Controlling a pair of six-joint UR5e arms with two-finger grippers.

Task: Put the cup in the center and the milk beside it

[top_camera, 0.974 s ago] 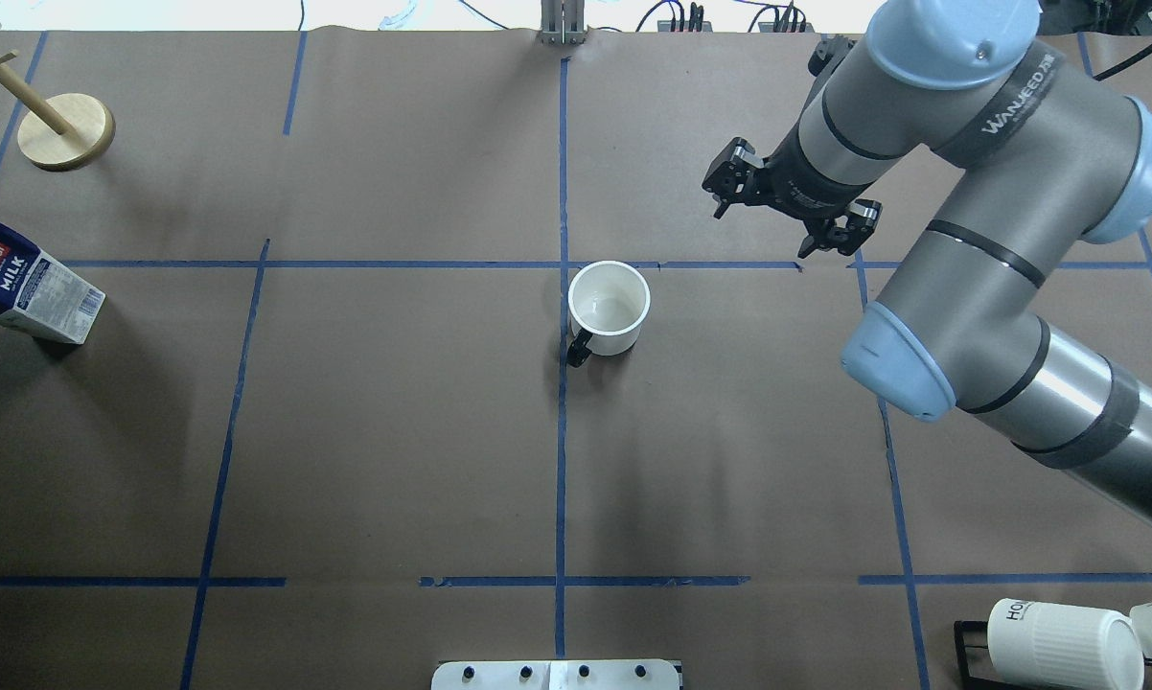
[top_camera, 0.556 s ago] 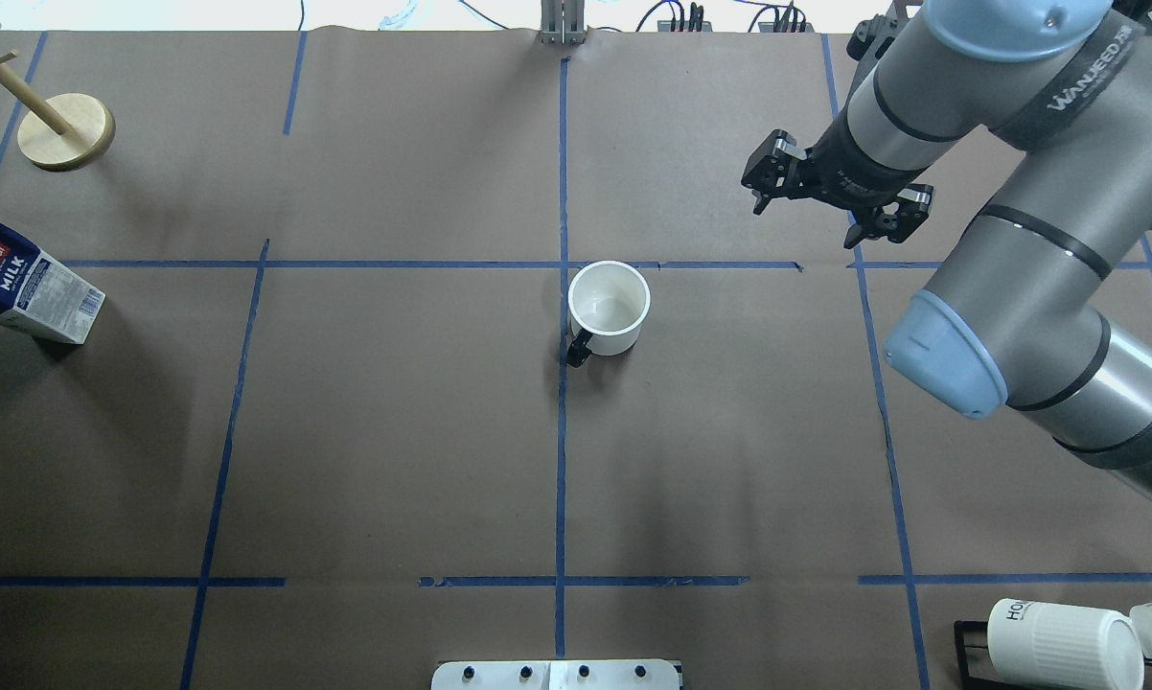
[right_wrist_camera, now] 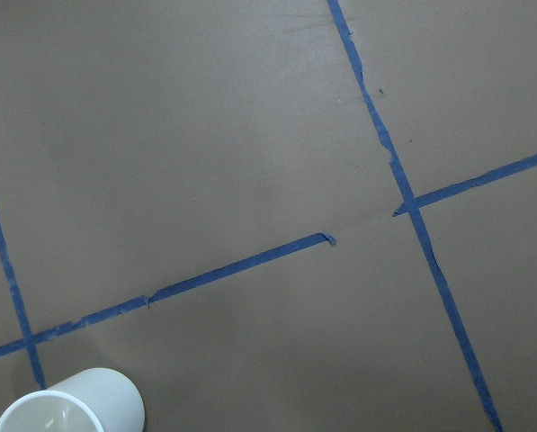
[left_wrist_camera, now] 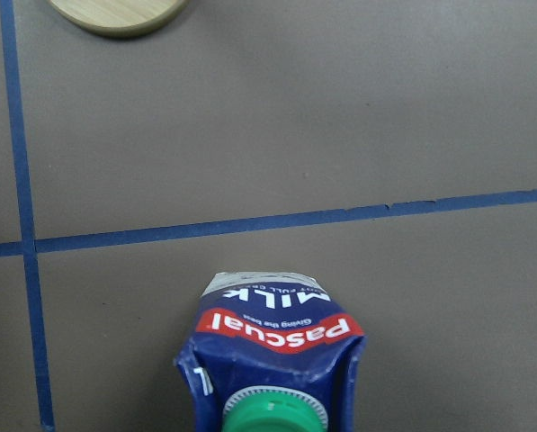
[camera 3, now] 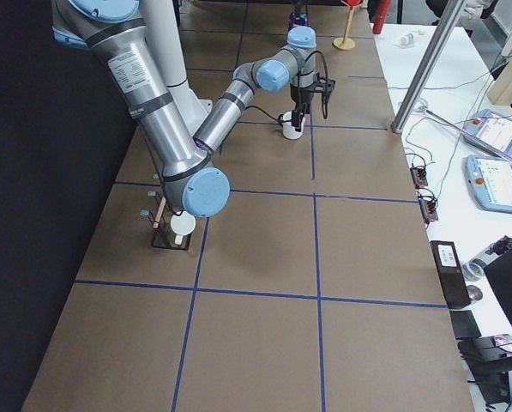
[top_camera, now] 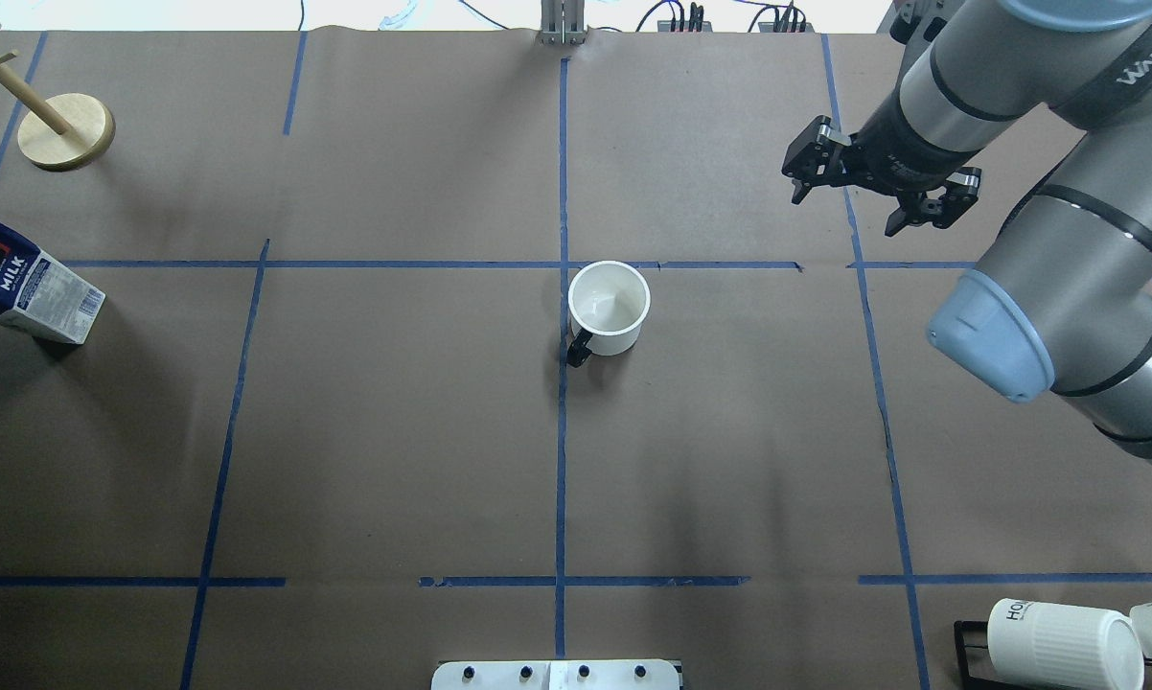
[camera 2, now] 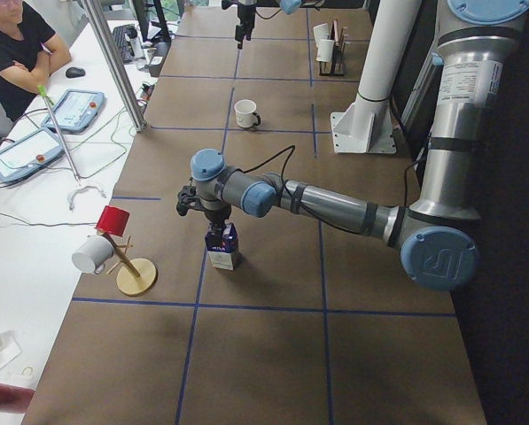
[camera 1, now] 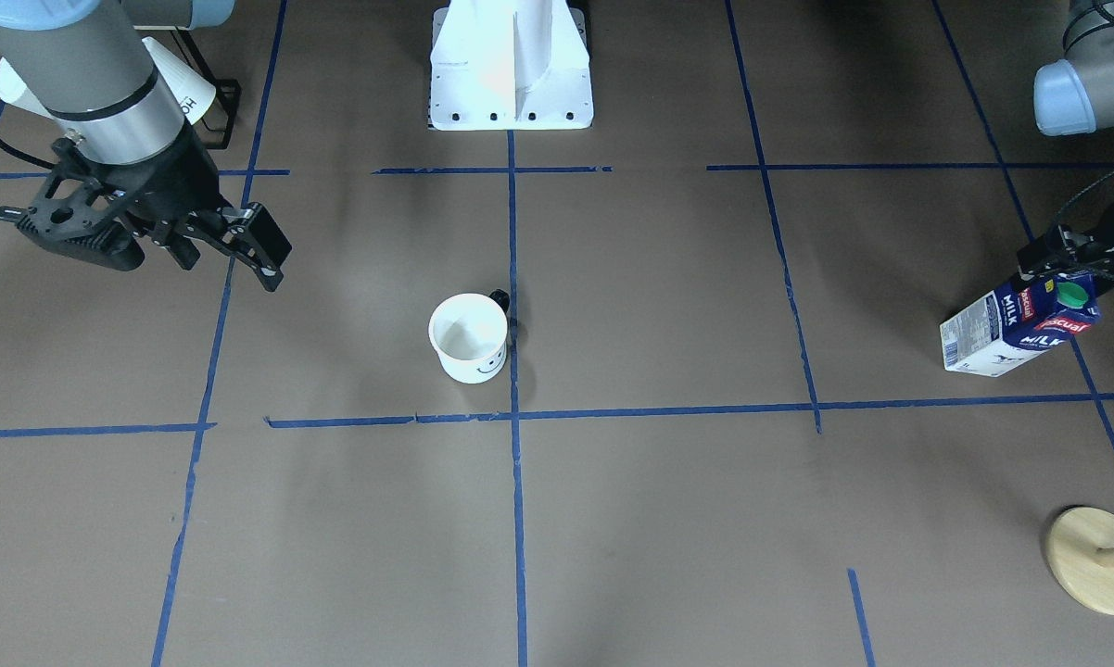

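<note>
The white smiley cup [top_camera: 610, 309] stands upright at the center [top_camera: 538, 287], just right of the long tape line; it also shows in the front view [camera 1: 469, 338] and at the bottom of the right wrist view [right_wrist_camera: 70, 405]. The milk [top_camera: 34, 295] stands at the table's far left; its green cap and top fill the bottom of the left wrist view [left_wrist_camera: 272, 355]. My left gripper [camera 1: 1085, 270] hangs right over the carton's top [camera 1: 1016, 326], jaws apart on either side of it. My right gripper [top_camera: 846, 211] is open and empty, far right of the cup.
A wooden peg stand [top_camera: 65, 131] is at the far left corner; it holds a red and a white cup [camera 2: 105, 235]. A black rack with ribbed HOME mugs [top_camera: 1065, 644] is at the near right. The white robot base [camera 1: 511, 65] is at the near edge.
My right gripper has moved right and farther from the cup, still open. My left gripper has come farther over the carton's top. Cup and carton have not moved.
</note>
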